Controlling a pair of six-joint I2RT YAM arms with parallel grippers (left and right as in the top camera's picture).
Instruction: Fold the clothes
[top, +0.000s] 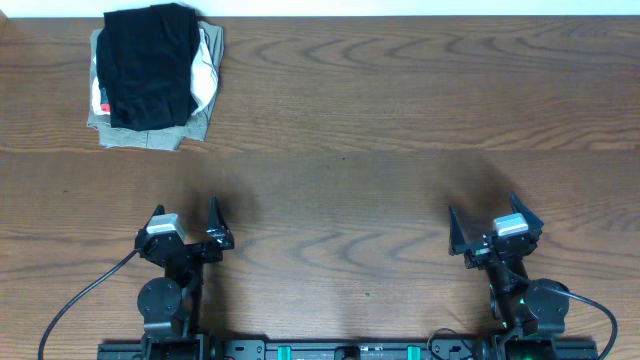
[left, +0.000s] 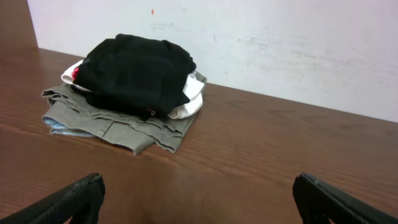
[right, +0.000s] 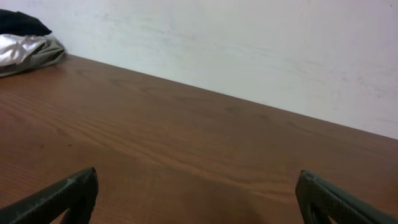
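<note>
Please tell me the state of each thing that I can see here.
Black garment: folded, lying on top.
White garment: folded, under the black one.
Olive garment: folded, at the bottom.
Left gripper: open, empty.
Right gripper: open, empty.

The pants (top: 150, 65) lie on top of a stack of garments (top: 145, 137) in the table's (top: 400, 110) far left corner. The left tool (top: 186, 208) and right tool (top: 483, 206) sit near the front edge, well apart.
</note>
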